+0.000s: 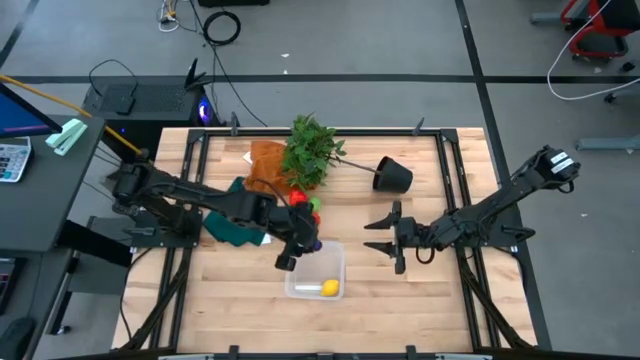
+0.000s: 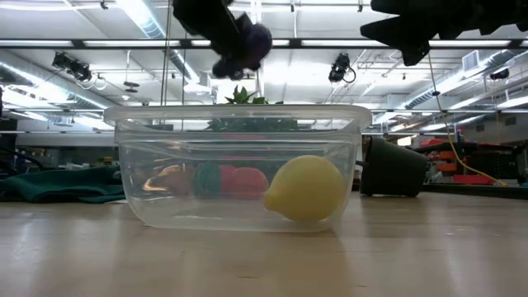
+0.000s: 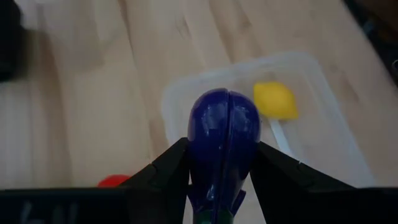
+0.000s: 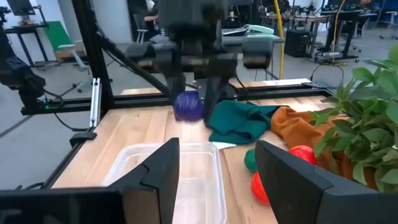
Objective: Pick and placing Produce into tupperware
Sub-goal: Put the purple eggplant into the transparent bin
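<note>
Nearest the low camera we see the tupperware [image 2: 239,165], a clear shallow tub standing near the middle of the tabletop's [image 1: 400,310] front edge. Inside it, against the wall closest to us, lies a yellow lemon [image 2: 305,188]; from above, the lemon [image 1: 329,289] sits at the tub's front end.

Just above the tub's back rim hangs the left gripper [image 1: 305,243], its jaws clenched on a purple eggplant [image 3: 222,127]. From the left wrist camera we see the eggplant pinched between both dark fingers [image 3: 165,171], directly over the tub's near edge, with the lemon [image 3: 274,99] beyond it.

Behind the tub, toward the middle of the tabletop, we find a small cluster of red and green produce [image 1: 308,207], with two red pieces and a green one [image 4: 250,160] showing from the right wrist camera. Beside them lie a dark green cloth [image 1: 232,226] and an orange cloth [image 1: 266,166]. A leafy plant [image 1: 312,150] lies tipped over near the back edge, its black pot [image 1: 392,176] on its side toward the right.

The right gripper [image 1: 383,236] hovers just right of the tub, well clear of it, jaws partly open and holding nothing.
</note>
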